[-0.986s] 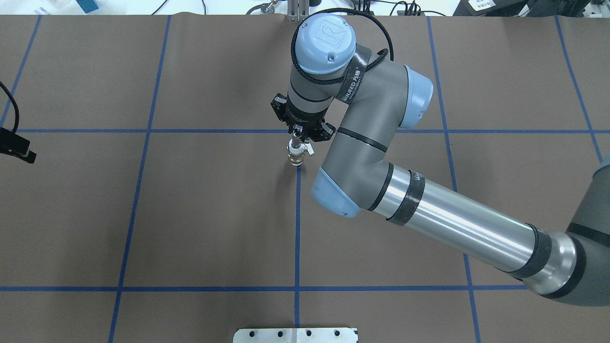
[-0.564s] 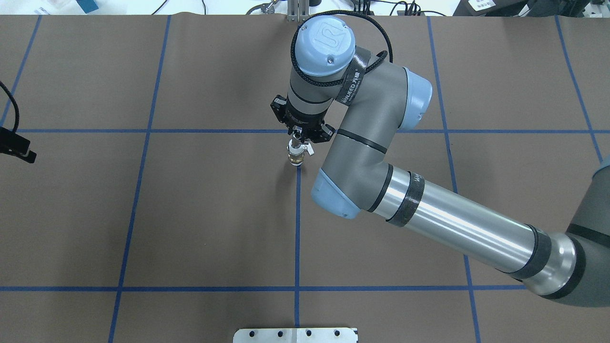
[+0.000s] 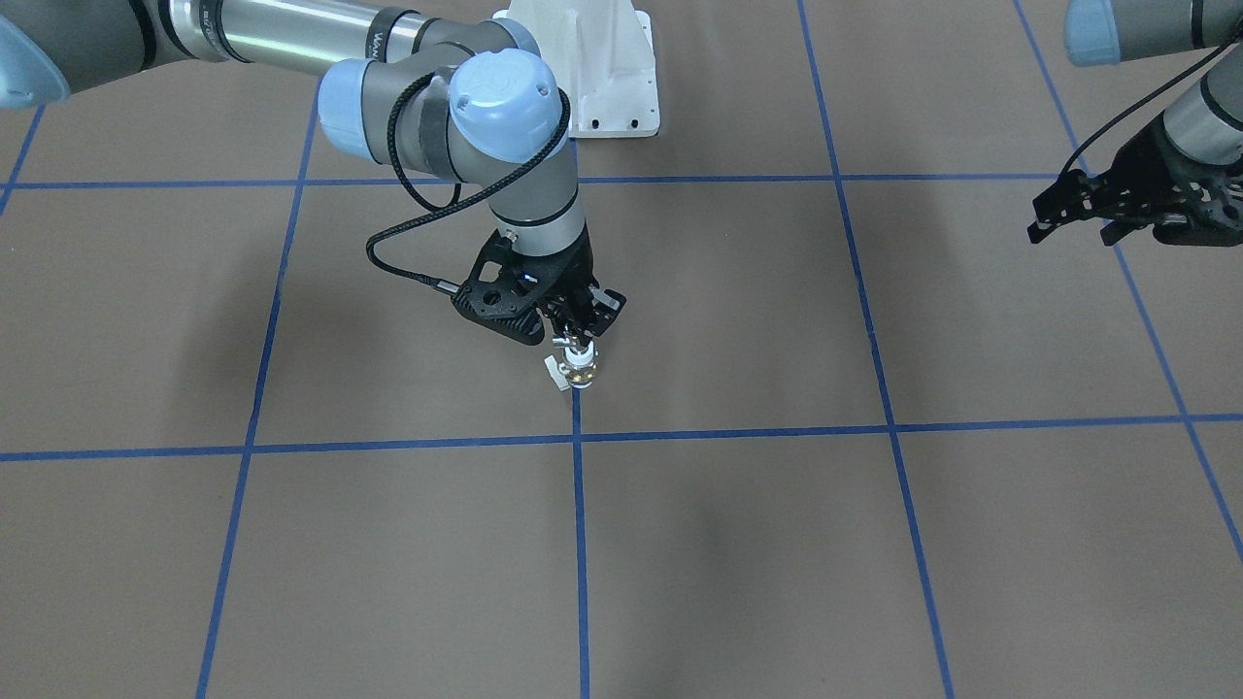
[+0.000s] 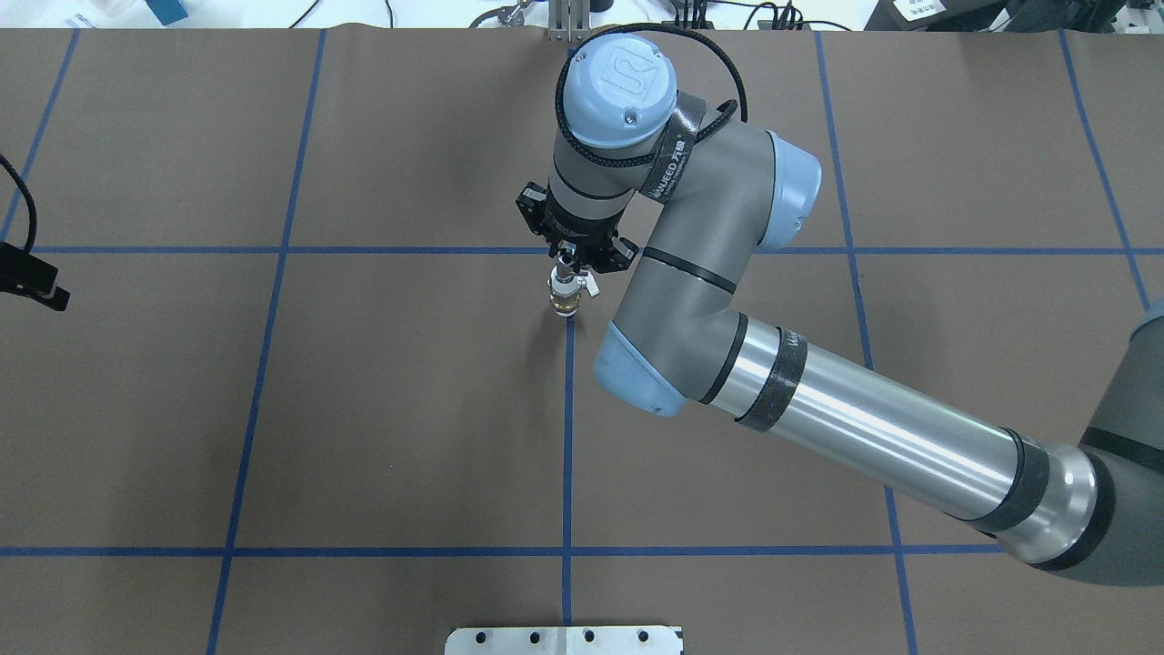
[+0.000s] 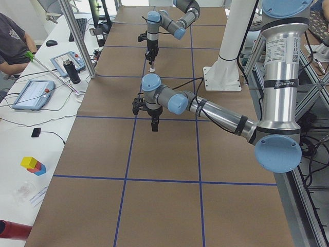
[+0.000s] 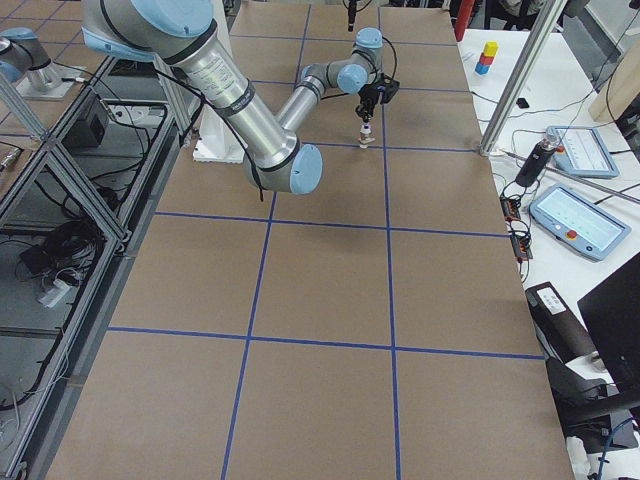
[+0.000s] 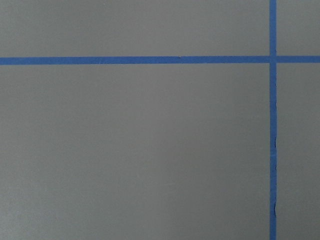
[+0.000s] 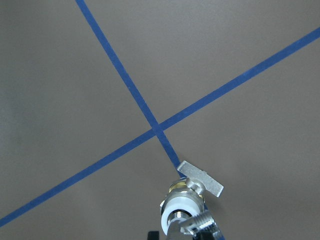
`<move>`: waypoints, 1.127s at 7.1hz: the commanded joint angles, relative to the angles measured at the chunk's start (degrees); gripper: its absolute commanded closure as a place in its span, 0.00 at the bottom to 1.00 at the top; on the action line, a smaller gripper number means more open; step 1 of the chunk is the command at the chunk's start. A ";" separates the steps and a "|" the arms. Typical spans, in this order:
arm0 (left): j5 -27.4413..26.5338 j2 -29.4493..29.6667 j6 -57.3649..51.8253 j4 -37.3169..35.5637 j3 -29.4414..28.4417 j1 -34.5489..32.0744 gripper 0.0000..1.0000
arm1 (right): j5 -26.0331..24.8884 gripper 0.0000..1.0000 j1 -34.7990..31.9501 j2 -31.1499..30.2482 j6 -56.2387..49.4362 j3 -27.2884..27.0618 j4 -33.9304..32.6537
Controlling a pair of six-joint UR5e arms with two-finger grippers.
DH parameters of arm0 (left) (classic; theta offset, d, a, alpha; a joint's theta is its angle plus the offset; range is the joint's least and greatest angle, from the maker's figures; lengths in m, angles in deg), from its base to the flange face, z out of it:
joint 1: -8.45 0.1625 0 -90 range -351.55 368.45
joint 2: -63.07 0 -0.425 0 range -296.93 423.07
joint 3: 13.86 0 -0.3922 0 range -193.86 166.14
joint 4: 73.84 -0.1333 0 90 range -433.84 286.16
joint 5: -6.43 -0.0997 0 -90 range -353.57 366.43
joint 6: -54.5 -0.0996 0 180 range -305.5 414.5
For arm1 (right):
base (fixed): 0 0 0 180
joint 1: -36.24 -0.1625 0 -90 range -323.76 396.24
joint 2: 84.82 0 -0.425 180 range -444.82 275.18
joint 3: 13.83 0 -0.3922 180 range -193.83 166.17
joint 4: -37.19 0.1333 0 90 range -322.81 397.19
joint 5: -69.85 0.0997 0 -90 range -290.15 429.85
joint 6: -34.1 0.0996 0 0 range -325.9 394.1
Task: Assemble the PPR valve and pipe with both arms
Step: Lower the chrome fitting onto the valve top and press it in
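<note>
My right claw (image 4: 569, 262) is clamped on the pipe (image 8: 197, 226), whose lower end sits in the white ring of the PPR valve (image 4: 566, 297). In the overhead view the valve stands upright on the blue tape line (image 4: 568, 409), just at 6 o'clock from a crossing, with its lever (image 8: 202, 178) toward 3 o'clock. I cannot tell whether it touches the table cover (image 4: 409, 409). Far off at 9 o'clock, my left claw (image 3: 1068, 231) hangs with its fingers spread, holding nothing.
</note>
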 commanded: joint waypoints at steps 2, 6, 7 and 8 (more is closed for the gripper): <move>0.00 0.00 0.03 0.00 0.00 0.05 0.00 | 0.00 1.00 0.00 -0.01 -0.06 0.53 0.40; 0.00 0.00 0.21 0.00 0.00 -0.04 0.00 | -1.23 0.54 0.27 0.07 -0.06 1.15 0.93; 0.00 0.00 0.47 0.00 0.00 -0.04 0.00 | -1.23 0.07 0.35 0.07 -0.06 1.15 1.02; 0.00 0.00 0.47 0.00 0.09 -0.04 0.00 | -1.23 0.02 0.44 -0.01 -0.06 1.15 1.19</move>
